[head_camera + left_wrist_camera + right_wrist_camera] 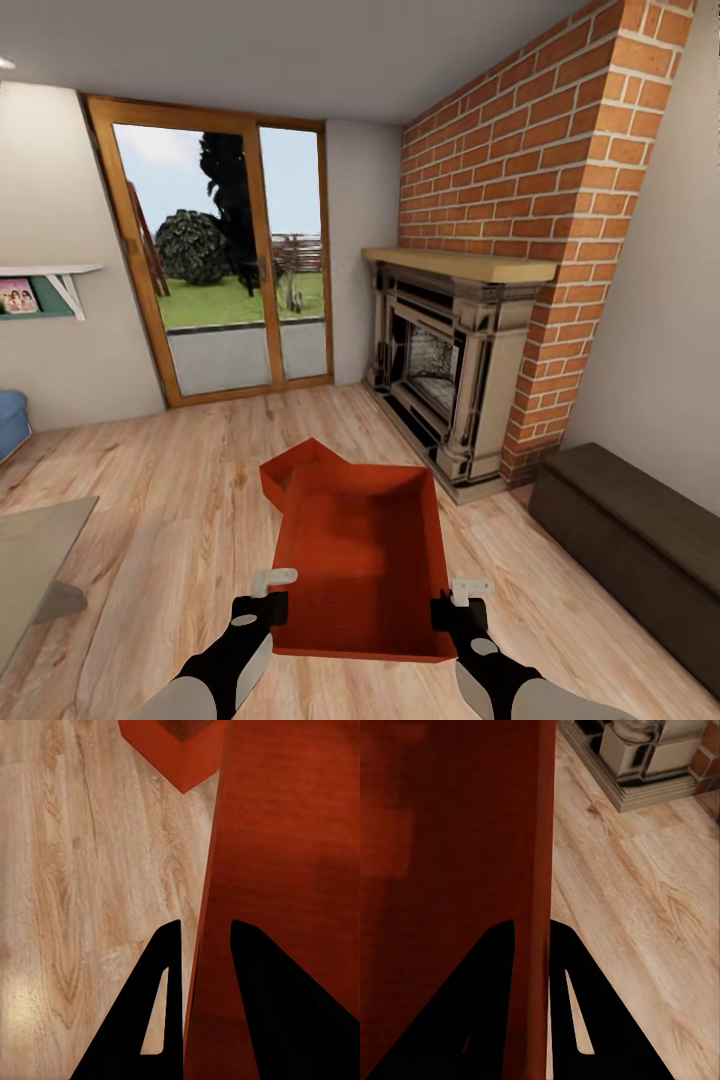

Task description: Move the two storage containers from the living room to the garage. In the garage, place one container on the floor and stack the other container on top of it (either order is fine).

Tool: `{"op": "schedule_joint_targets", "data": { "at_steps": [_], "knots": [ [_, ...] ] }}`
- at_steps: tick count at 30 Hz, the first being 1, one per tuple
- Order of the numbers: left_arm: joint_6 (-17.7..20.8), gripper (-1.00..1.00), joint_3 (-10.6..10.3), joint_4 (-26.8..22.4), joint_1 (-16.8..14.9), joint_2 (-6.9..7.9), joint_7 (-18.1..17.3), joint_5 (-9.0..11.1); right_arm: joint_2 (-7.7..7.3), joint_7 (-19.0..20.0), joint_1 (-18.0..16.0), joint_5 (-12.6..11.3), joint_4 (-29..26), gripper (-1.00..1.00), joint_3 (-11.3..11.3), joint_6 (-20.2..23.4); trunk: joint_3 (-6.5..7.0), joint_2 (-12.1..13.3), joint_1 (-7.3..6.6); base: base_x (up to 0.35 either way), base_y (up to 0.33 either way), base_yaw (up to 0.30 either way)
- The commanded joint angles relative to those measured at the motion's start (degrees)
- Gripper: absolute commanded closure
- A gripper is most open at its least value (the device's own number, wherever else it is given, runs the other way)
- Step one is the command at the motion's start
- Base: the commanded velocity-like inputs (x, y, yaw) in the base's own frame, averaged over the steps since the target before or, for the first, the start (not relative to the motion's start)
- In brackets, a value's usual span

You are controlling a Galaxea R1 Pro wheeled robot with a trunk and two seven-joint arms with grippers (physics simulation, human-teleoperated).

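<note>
I hold one orange-red storage container (365, 560) level in front of me in the living room, above the light wood plank floor. My left gripper (270, 600) is shut on its left wall and my right gripper (455, 605) on its right wall. In the left wrist view the gripper (204, 934) straddles the thin wall of the container (292, 855). The right wrist view shows that gripper (531, 926) pinching the opposite wall of the container (450, 832). The second storage container (295, 470) lies on the floor behind, partly hidden; its corner (180, 757) shows in the left wrist view.
An ornate fireplace (450, 360) with a brick column (540, 200) stands ahead on the right, its base (652, 757) close by. A dark low bench (640, 540) lines the right wall. Glass doors (220, 270) are ahead, a glass table (40, 560) and blue sofa (10, 420) at left.
</note>
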Motion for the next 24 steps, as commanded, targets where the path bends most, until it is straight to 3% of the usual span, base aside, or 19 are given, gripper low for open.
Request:
{"op": "schedule_joint_targets", "data": {
  "at_steps": [1, 24],
  "knots": [
    [0.0, 1.0, 1.4, 0.0, 0.0, 0.27, 0.5, -0.6, -0.12, -0.3, -0.1, -1.1, 0.0, 1.0, -1.8, -0.5, 0.02, -0.1, 0.01, 0.0, 0.0, 0.0],
    [0.0, 1.0, 1.4, 0.0, 0.0, 0.27, 0.5, -0.6, -0.09, -0.3, 0.0, -1.1, 0.0, 1.0, -1.8, -0.5, 2.13, -0.1, 0.01, 0.0, 0.0, 0.0]
  ]
}}
